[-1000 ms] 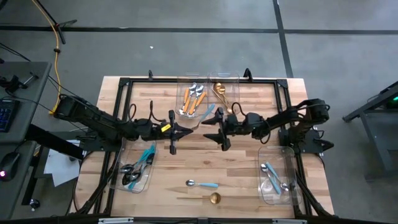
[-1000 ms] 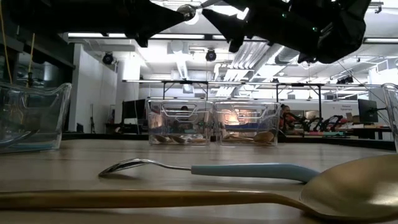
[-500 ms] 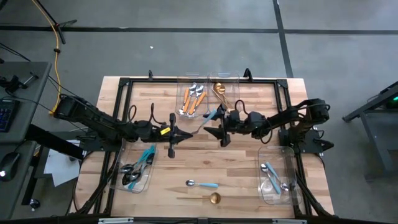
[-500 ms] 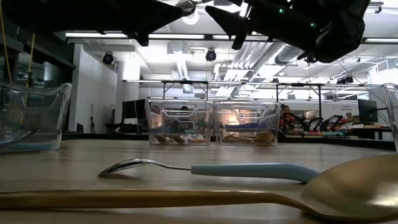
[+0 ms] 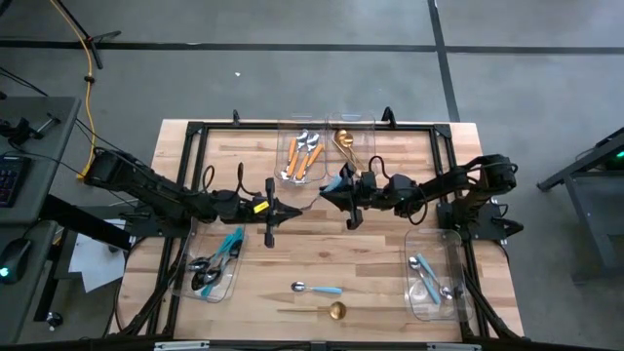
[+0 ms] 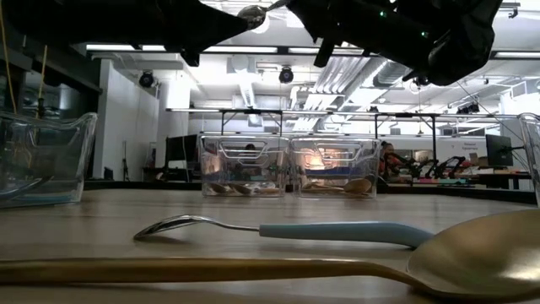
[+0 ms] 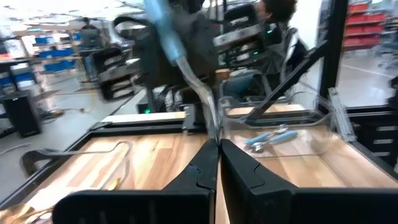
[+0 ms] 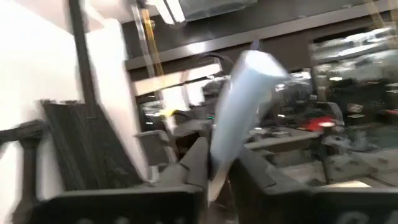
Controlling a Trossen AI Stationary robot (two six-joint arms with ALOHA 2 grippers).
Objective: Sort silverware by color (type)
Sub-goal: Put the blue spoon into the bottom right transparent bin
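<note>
Low view is cutting both arms off at the top edge, but the left fingertips are just showing there; wrist views are smearing and the room behind is hard to read. Nearest on the wooden table [image 5: 380, 263]: an all-gold spoon [image 6: 472, 253] is lying flat, its bowl running out of the low view, and just behind it a silver-headed spoon with a light-blue handle [image 6: 337, 230] is lying apart from it, untouched. Mid-table, up in the air, the left gripper [image 7: 217, 144] is clamping tight on the silver neck of a second light-blue-handled spoon [image 7: 199, 93], with the handle sticking out past the fingers. The right gripper [image 8: 214, 158] is meeting it from the opposite side, its narrow fingers pinching the blue handle end, so both grippers are holding the one spoon. Left-side clear plastic bin [image 5: 185, 278] is holding dark-headed utensils with blue handles [image 5: 219, 258]; count is hard to make out. Right-side clear plastic bin [image 5: 409, 244] is holding light-blue-handled silver spoons [image 5: 426, 278]. At the far edge, two clear bins are standing side by side: the far left bin [image 5: 302, 122] is carrying orange-handled silver pieces [image 5: 302, 156], and the far right bin [image 5: 356, 120] is carrying all-gold pieces [image 5: 344, 143], partly hidden under the right arm.
</note>
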